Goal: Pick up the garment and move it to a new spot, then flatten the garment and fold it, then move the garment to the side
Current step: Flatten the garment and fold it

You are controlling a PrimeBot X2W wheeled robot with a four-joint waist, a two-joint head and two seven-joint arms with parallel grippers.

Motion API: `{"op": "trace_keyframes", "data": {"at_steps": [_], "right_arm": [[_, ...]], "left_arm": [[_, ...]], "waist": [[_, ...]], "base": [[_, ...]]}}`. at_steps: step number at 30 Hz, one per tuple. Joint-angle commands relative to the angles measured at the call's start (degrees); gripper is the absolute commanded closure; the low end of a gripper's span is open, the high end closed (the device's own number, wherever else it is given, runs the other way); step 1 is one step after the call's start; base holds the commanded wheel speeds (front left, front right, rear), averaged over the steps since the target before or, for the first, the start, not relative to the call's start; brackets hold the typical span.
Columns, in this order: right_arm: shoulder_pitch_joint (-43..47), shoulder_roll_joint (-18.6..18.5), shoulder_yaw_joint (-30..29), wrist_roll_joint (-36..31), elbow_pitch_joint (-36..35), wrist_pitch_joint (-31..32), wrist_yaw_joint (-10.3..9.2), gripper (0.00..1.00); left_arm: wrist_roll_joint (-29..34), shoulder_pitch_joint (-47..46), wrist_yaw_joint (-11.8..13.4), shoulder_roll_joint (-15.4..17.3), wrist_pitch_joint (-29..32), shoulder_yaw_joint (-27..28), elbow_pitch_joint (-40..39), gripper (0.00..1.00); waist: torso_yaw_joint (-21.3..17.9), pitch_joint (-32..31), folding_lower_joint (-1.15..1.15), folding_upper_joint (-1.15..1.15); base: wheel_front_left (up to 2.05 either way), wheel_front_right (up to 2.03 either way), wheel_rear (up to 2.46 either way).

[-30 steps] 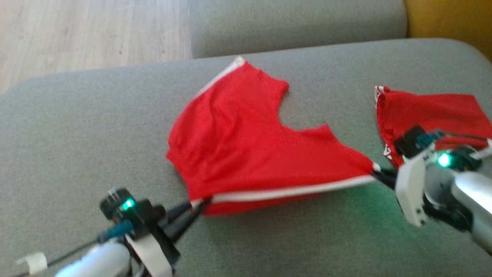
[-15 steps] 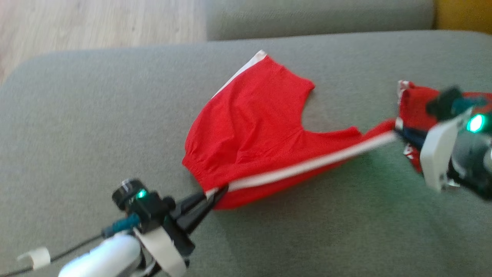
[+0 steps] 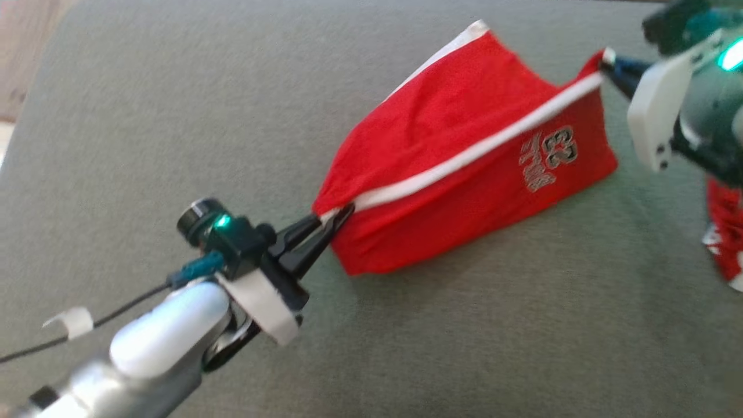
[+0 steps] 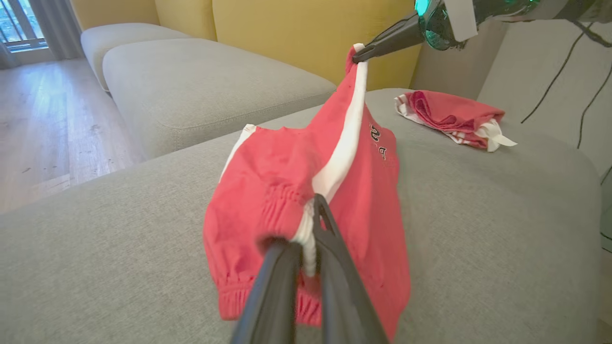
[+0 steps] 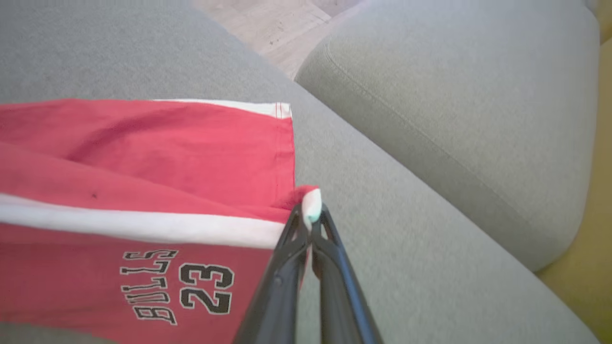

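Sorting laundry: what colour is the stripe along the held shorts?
White stripe on red shorts; the right wrist view shows it best.

A grey sofa cushion (image 3: 174, 116) carries red shorts (image 3: 464, 191), their lower part resting near its middle, and a crumpled red garment (image 4: 449, 117) lying near its right edge

Matt red cloth basketball shorts (image 3: 458, 145) with a smooth white stripe (image 3: 464, 155), coarse-woven grey fabric cushion (image 3: 145, 116) beneath the left gripper (image 3: 336, 216), its fingers (image 4: 272, 291) smooth dark plastic, glossy pale forearm shell (image 3: 168, 334) behind it
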Motion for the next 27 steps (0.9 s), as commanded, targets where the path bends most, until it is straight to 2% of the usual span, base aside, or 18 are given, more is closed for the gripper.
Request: {"op": "trace_keyframes", "data": {"at_steps": [1, 8, 15, 23, 27], "right_arm": [[-2.0, -0.2, -0.1, -0.8, -0.4, -0.1, 0.39, 1.00], [-8.0, 0.1, 2.9, -0.5, 4.0, -1.0, 0.39, 1.00], [-14.6, 0.8, 6.7, -0.3, 7.7, -1.3, 0.39, 1.00], [-20.3, 1.6, 10.8, 0.4, 12.1, -2.7, 0.39, 1.00], [-22.7, 2.1, 12.8, 1.1, 14.2, -4.6, 0.39, 1.00]], "left_arm": [[0.0, -3.4, -0.2, 0.8, -0.9, 3.0, -0.3, 1.00], [0.1, -7.5, -0.7, -4.7, -1.7, 3.1, 6.3, 1.00], [0.2, -11.5, -1.0, -8.5, -2.1, 2.9, 11.4, 1.00], [0.1, -14.2, -1.0, -11.1, -2.2, 2.5, 13.1, 1.00], [-0.1, -14.6, -1.0, -11.4, -2.2, 2.6, 13.8, 1.00]], "waist": [[2.6, 2.5, -0.02, 0.00], [6.7, 5.9, -0.02, 0.00], [8.9, 9.2, -0.02, 0.00], [10.8, 11.9, -0.02, 0.00], [11.6, 13.0, -0.02, 0.00]], "base": [[0.00, 0.00, 0.00], [0.00, 0.00, 0.00], [0.00, 0.00, 0.00], [0.00, 0.00, 0.00], [0.00, 0.00, 0.00]]}}
